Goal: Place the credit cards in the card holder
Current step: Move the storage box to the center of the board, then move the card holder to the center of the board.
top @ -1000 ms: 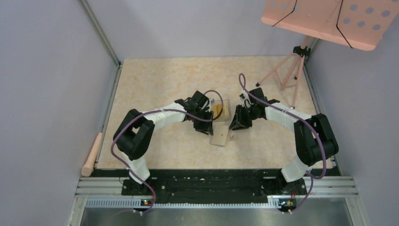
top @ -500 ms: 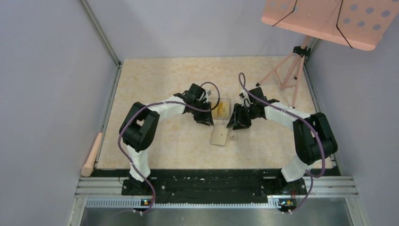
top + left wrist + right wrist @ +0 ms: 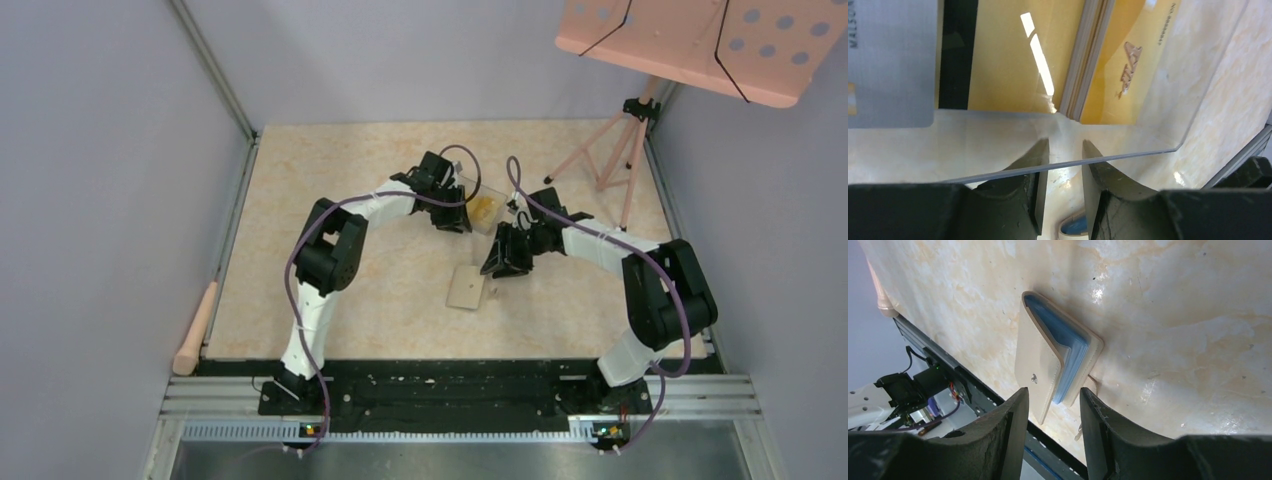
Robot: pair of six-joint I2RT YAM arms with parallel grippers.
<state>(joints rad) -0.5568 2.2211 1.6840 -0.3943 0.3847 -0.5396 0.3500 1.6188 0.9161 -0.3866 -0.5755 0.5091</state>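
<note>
Golden credit cards [image 3: 1008,55] stand inside a clear plastic box [image 3: 487,207], with one grey card [image 3: 888,60] beside them. My left gripper [image 3: 458,218] pushes this box at its near side along the table. In the left wrist view the box's clear edge [image 3: 1128,154] runs across both fingers of the left gripper [image 3: 1062,147], whose jaws stand a little apart. The beige card holder [image 3: 465,290] lies on the table, folded partway so its blue pockets [image 3: 1068,347] show. My right gripper [image 3: 1050,402] hangs open by its far right corner, touching nothing.
A pink tripod stand [image 3: 600,160] occupies the far right corner under a pink perforated board [image 3: 700,40]. A wooden handle [image 3: 195,328] lies off the table's left edge. A black rail [image 3: 450,385] carrying the arm bases borders the near side.
My left arm has stretched out and pushed the clear box away from the card holder toward the far side. The right gripper's jaws have widened; the card holder stays put.
</note>
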